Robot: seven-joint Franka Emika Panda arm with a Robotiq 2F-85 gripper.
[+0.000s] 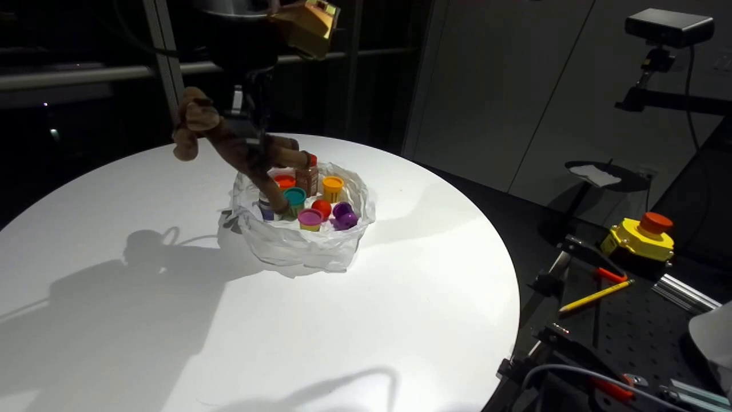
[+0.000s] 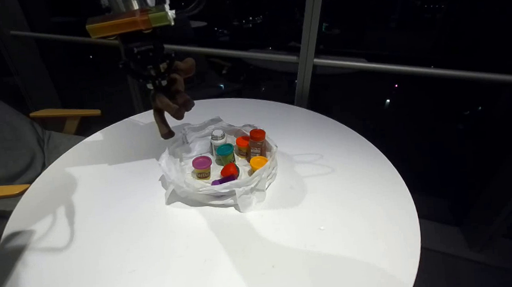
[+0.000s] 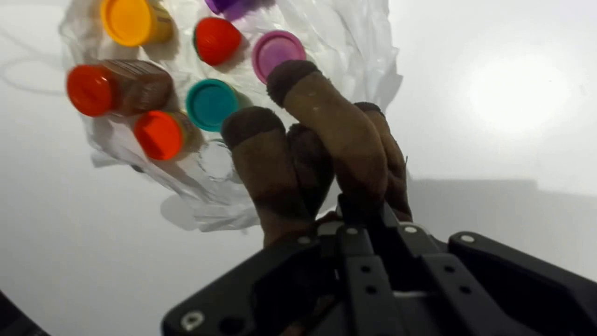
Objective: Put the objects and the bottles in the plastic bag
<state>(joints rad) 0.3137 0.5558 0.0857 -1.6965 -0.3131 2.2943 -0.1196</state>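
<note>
In both exterior views, your gripper (image 2: 157, 82) pinches a brown toy animal (image 2: 170, 105) at the upper left of the frame. The plastic bag (image 2: 241, 196) sits near the middle, with two bottles (image 2: 257, 148) and several small tubs (image 2: 202, 169) inside it.

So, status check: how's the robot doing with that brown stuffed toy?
Gripper shut on brown plush animal. Animal aloft, not yet in the plastic bag. Possible obstruction: Play-Doh tubs and bottles already inside.
</note>
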